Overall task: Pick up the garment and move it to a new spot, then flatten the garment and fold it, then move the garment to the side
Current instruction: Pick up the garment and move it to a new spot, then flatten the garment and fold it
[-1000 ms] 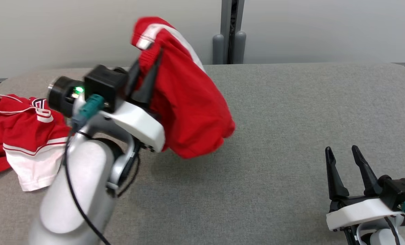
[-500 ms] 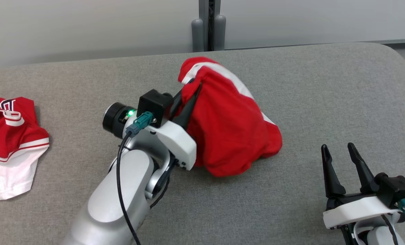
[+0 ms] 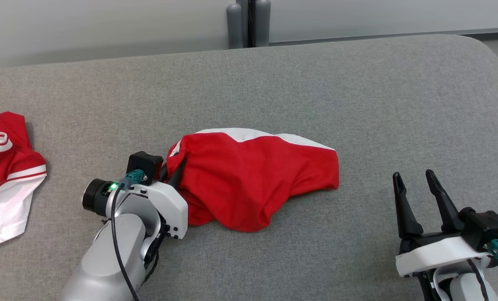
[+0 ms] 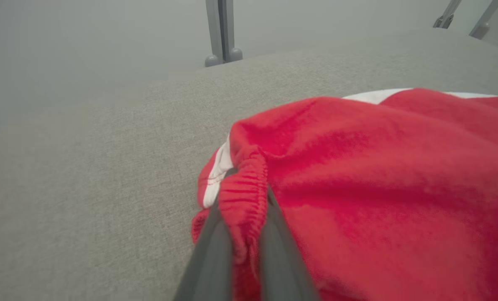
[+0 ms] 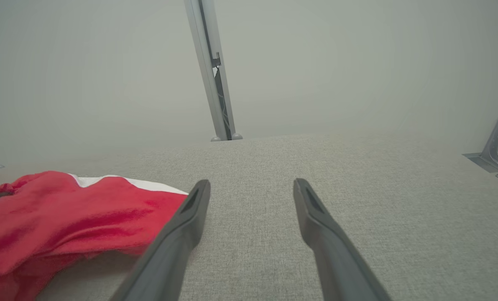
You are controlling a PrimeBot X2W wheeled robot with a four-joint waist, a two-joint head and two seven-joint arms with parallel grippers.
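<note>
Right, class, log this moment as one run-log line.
left gripper: shut on red garment at waistband | red garment: crumpled on table, not yet flattened | right gripper: open, empty, apart | second garment: far left

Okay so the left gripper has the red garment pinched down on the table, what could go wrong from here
The left gripper pinches only the bunched elastic edge of the red garment; tugging to flatten may pull it free.
It lies crumpled on the table while the open right gripper sits apart from it; one-handed spreading may leave folds.
Another red-and-white garment lies at the left; sliding that way could tangle them.
</note>
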